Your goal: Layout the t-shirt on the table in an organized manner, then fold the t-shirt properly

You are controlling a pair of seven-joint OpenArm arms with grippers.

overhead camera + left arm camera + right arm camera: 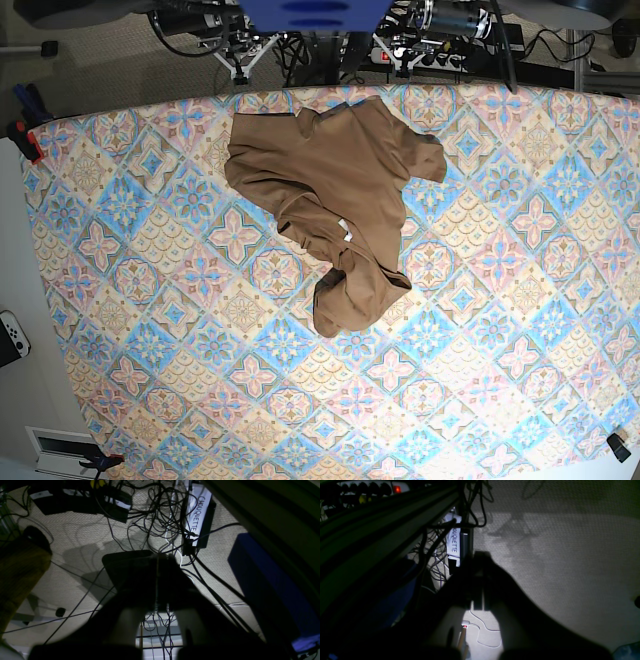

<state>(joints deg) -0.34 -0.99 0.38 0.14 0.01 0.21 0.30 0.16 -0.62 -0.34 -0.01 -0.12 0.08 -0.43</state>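
Observation:
The tan-brown t-shirt (335, 195) lies crumpled on the table (150, 330), near the far edge in the base view. Its wide part is bunched at the top and a twisted strip trails down towards the middle. Neither gripper is near it. My left gripper (157, 560) shows as a dark silhouette in the left wrist view, fingers pressed together, hanging over the carpeted floor and holding nothing. My right gripper (480, 562) looks the same in the right wrist view, shut and empty above the floor. Both arms sit beyond the table's far edge.
Tangled cables (160, 512) and a black box labelled CHOUQUETTE (200, 512) lie on the floor below the grippers, beside a blue block (270, 585). A power strip (370, 487) glows red. A red clamp (28, 140) grips the table's left edge.

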